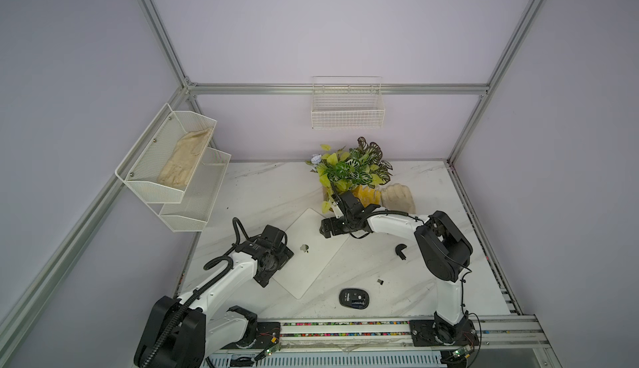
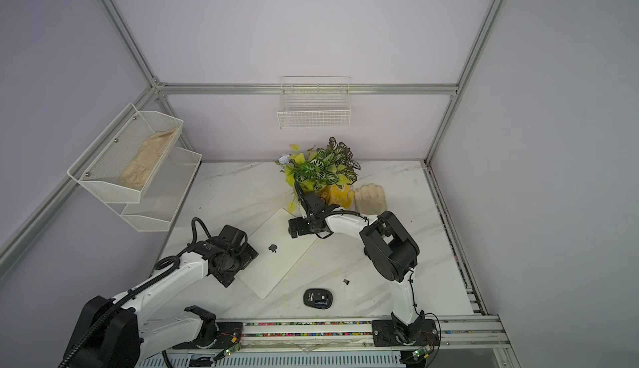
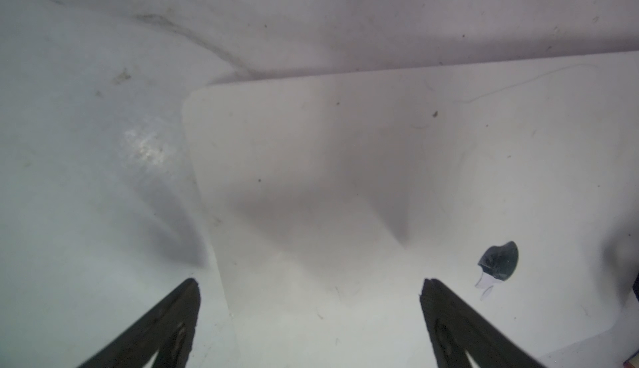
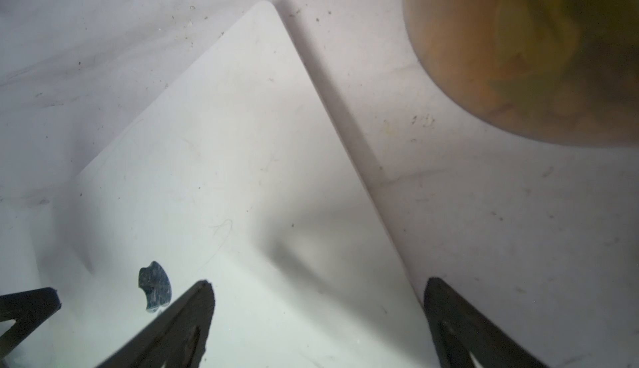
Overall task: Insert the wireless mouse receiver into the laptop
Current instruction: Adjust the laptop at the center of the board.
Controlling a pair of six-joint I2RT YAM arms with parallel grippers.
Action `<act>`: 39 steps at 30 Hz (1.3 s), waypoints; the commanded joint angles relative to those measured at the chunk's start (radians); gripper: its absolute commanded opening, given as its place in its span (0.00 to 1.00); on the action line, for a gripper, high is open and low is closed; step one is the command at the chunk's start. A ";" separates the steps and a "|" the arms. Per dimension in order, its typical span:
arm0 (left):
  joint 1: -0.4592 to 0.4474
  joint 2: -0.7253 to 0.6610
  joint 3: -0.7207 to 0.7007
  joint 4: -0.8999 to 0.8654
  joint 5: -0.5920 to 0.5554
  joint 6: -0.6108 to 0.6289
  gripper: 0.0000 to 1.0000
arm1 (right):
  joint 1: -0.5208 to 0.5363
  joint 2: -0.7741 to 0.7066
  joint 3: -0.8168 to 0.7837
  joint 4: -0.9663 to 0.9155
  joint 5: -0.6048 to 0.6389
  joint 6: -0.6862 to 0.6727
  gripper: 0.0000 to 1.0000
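On side-wall rack [image 1: 155, 191], upper tier: 1 beige glove [image 1: 183, 162]. Left gripper [image 3: 310, 283], right gripper [image 4: 320, 281] gaping astride laptop [image 1: 311, 262] edges.

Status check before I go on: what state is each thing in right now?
laptop: lid shut, flat on the table.
wireless mouse receiver: loose on the table, not plugged in, ungripped.
mouse: on the table, apparently underside up.
left gripper: open, empty, over the laptop's near edge.
right gripper: open, empty, over the laptop's far edge.
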 commanded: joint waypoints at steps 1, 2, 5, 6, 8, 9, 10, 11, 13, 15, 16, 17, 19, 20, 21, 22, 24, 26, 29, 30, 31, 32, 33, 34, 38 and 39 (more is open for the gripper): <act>0.010 -0.026 -0.008 -0.012 -0.034 -0.036 1.00 | -0.003 0.008 -0.003 -0.010 0.018 -0.024 0.97; 0.010 -0.029 -0.012 -0.012 -0.036 -0.039 1.00 | -0.003 0.007 -0.005 -0.011 0.018 -0.024 0.97; 0.011 -0.026 -0.024 0.003 -0.045 -0.044 1.00 | -0.002 0.003 -0.020 -0.008 0.010 -0.025 0.97; 0.010 -0.018 -0.026 0.009 -0.047 -0.044 1.00 | -0.003 0.003 -0.026 -0.007 0.001 -0.025 0.97; 0.010 -0.004 -0.030 0.024 -0.050 -0.041 1.00 | -0.003 0.007 -0.038 -0.007 -0.009 -0.024 0.97; 0.010 0.003 -0.032 0.036 -0.051 -0.038 1.00 | -0.003 0.009 -0.042 -0.012 -0.011 -0.026 0.97; 0.010 0.009 -0.032 0.046 -0.054 -0.033 1.00 | -0.003 0.009 -0.048 -0.013 -0.021 -0.026 0.97; 0.010 0.014 -0.033 0.052 -0.059 -0.031 1.00 | -0.003 0.009 -0.053 -0.013 -0.032 -0.026 0.97; 0.010 0.021 -0.036 0.065 -0.074 -0.026 1.00 | -0.001 0.001 -0.071 -0.013 -0.060 -0.025 0.97; 0.011 0.022 -0.038 0.078 -0.088 -0.018 1.00 | 0.000 -0.013 -0.095 -0.006 -0.086 -0.019 0.97; 0.010 0.023 -0.038 0.085 -0.099 -0.012 1.00 | 0.002 -0.023 -0.112 0.001 -0.099 -0.014 0.97; 0.010 0.024 -0.039 0.089 -0.107 -0.012 1.00 | 0.002 -0.033 -0.126 0.008 -0.115 -0.011 0.97; 0.010 0.030 -0.038 0.109 -0.118 -0.002 1.00 | 0.009 -0.049 -0.155 0.017 -0.144 -0.004 0.97; 0.010 0.034 -0.037 0.111 -0.126 -0.002 1.00 | 0.015 -0.057 -0.169 0.022 -0.161 0.000 0.96; 0.011 0.040 -0.037 0.122 -0.133 0.005 1.00 | 0.022 -0.064 -0.181 0.024 -0.175 0.002 0.95; 0.010 0.047 -0.036 0.132 -0.138 0.012 1.00 | 0.031 -0.074 -0.195 0.027 -0.185 0.004 0.94; 0.010 0.060 -0.030 0.145 -0.149 0.022 1.00 | 0.055 -0.094 -0.217 0.027 -0.196 0.004 0.92; 0.010 0.070 -0.027 0.168 -0.155 0.033 1.00 | 0.080 -0.122 -0.243 0.026 -0.207 0.006 0.91; 0.011 0.085 -0.017 0.211 -0.168 0.055 1.00 | 0.120 -0.176 -0.289 0.040 -0.221 0.022 0.89; 0.011 0.093 -0.011 0.226 -0.174 0.063 1.00 | 0.135 -0.197 -0.308 0.049 -0.225 0.029 0.89; 0.010 0.104 0.000 0.243 -0.178 0.074 1.00 | 0.147 -0.215 -0.325 0.058 -0.228 0.040 0.88; 0.010 0.113 0.010 0.257 -0.180 0.088 1.00 | 0.158 -0.228 -0.340 0.068 -0.236 0.046 0.88; 0.010 0.128 0.024 0.274 -0.182 0.102 1.00 | 0.172 -0.242 -0.355 0.079 -0.243 0.055 0.87; 0.009 0.144 0.037 0.292 -0.183 0.115 1.00 | 0.186 -0.253 -0.369 0.088 -0.245 0.062 0.87; 0.010 0.218 0.081 0.374 -0.184 0.159 1.00 | 0.231 -0.273 -0.403 0.121 -0.258 0.085 0.83; 0.010 0.239 0.093 0.397 -0.180 0.165 1.00 | 0.242 -0.274 -0.410 0.131 -0.265 0.090 0.81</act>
